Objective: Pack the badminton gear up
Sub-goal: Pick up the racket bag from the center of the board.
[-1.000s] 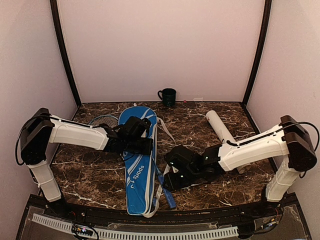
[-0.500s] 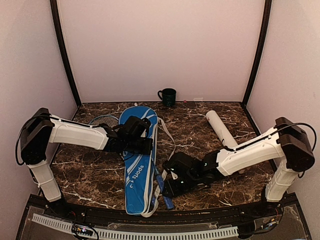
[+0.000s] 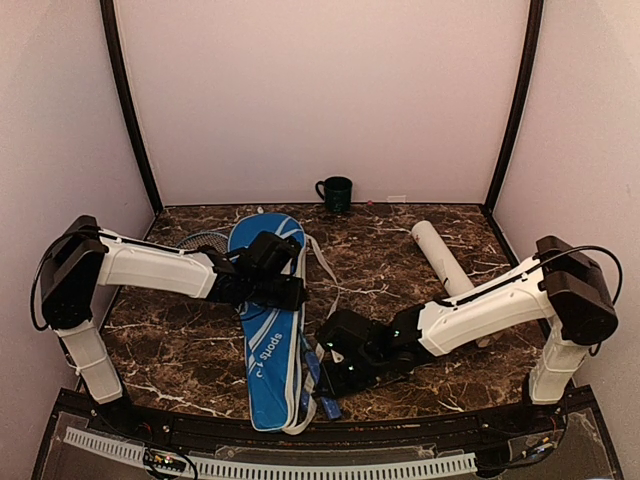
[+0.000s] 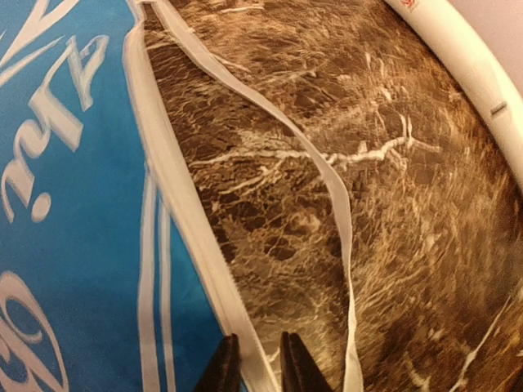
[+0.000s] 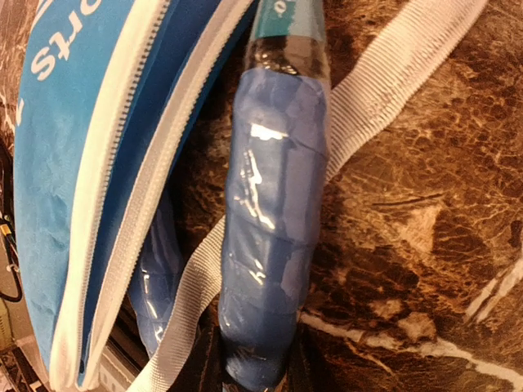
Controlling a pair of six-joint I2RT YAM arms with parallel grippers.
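The blue racket cover [image 3: 265, 330] with white lettering lies lengthwise on the marble table. My left gripper [image 3: 298, 292] is at its right edge. In the left wrist view the jaws [image 4: 257, 369] stand slightly apart around the cover's white edge trim [image 4: 192, 220]. My right gripper [image 3: 325, 368] is low beside the cover's open end, shut on a blue racket handle [image 5: 274, 229] that runs up into the cover [image 5: 73, 122]. A second blue handle [image 5: 155, 278] shows beside the opening. A racket head [image 3: 205, 240] peeks out left of the cover. The white tube [image 3: 445, 262] lies at the right.
A dark green mug [image 3: 336, 192] stands at the back wall. The cover's white strap [image 4: 331, 175] loops loosely over the marble right of the cover, and part of the strap [image 5: 392, 73] crosses under the held handle. The table's front edge is just below the cover's end.
My right gripper slid left to the cover's lower end and its jaws closed round the handle. The cover's upper end swung a little left. My left jaws eased apart.
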